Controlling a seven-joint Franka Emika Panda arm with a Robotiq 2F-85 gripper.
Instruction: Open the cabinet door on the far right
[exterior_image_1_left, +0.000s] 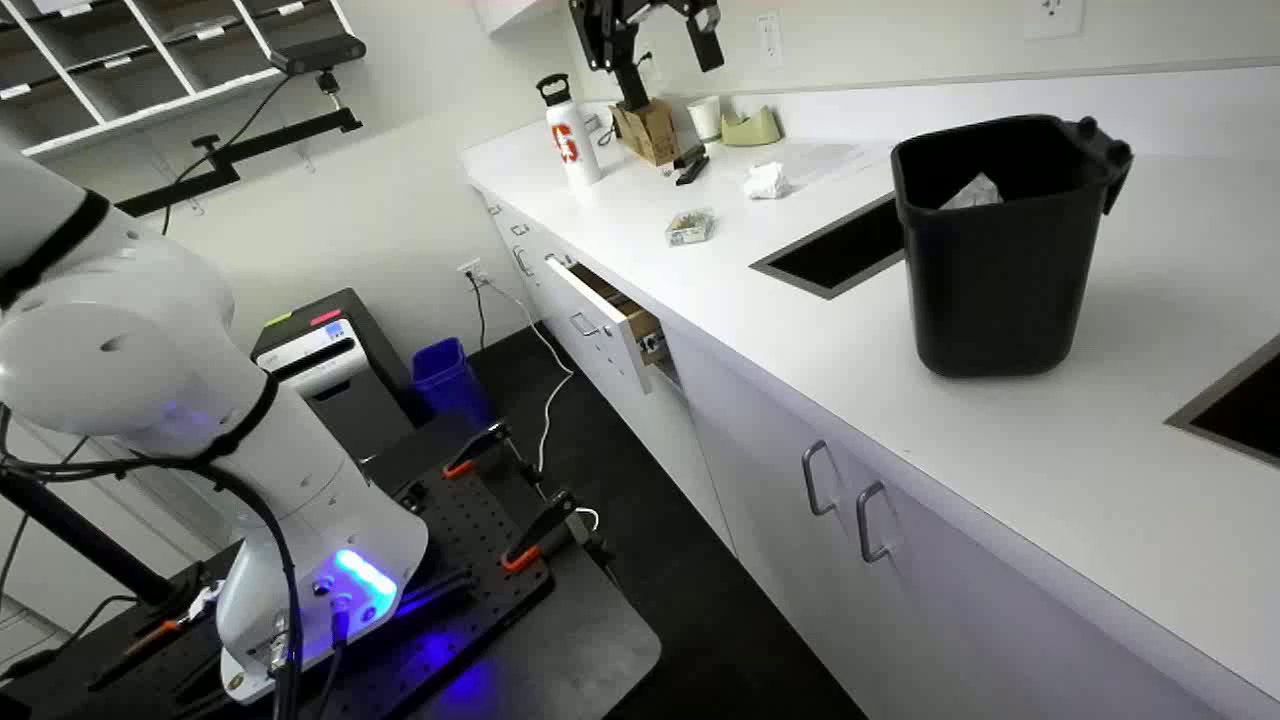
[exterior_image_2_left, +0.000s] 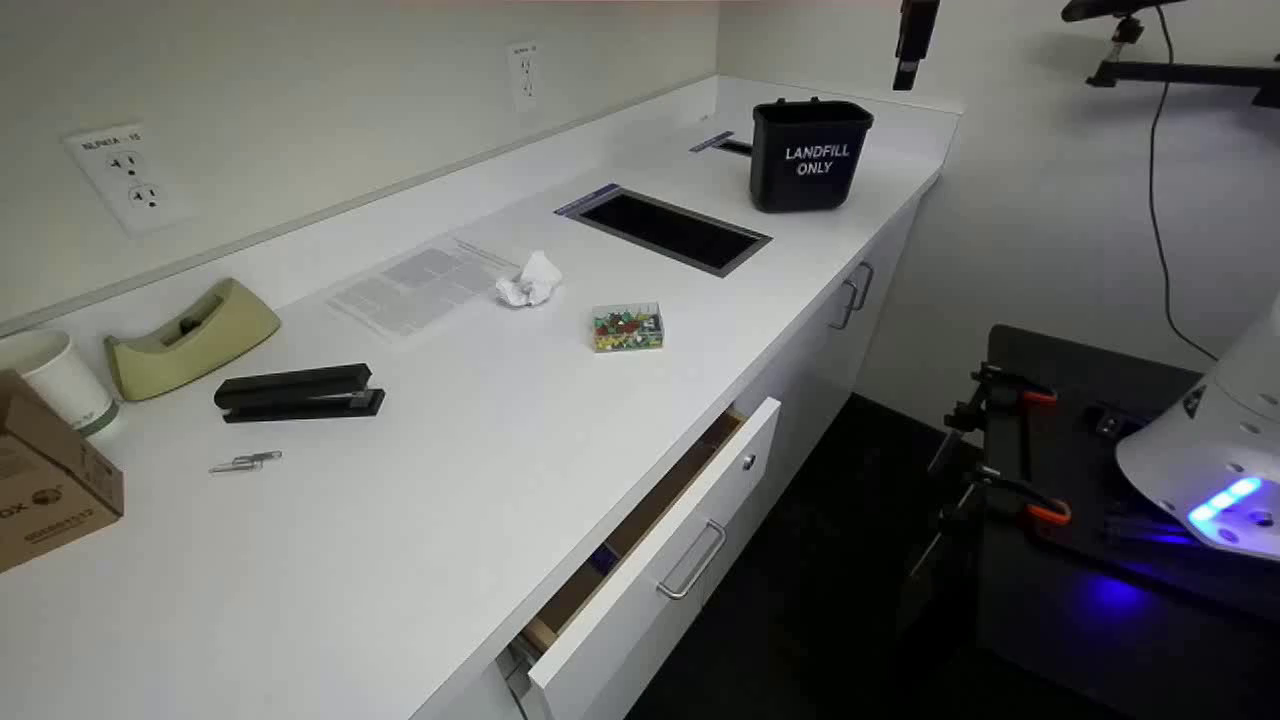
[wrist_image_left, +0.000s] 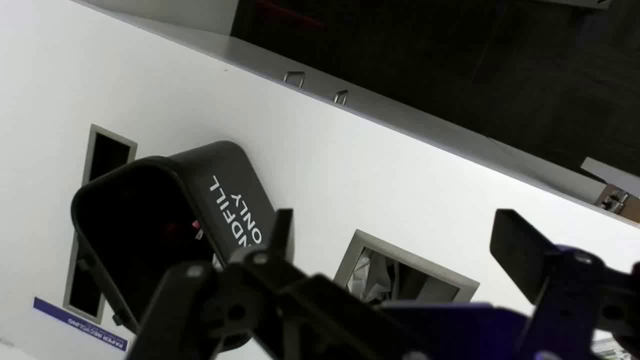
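High above the counter, jaws point down, spread wide; cabinet door closed.

Cabinet door closed, drawer ajar

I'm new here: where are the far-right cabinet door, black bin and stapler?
Cabinet door (exterior_image_1_left: 1000, 635), in an exterior view: flat front.
Black bin (exterior_image_2_left: 812, 160), in an exterior view: lettered side.
Stapler (exterior_image_2_left: 293, 386), in an exterior view: top arm.

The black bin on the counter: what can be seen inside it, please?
Inside the black bin, an exterior view shows a crumpled whitish piece; the wrist view shows a small reddish bit. Anything deeper is hidden by its sides or shadow.
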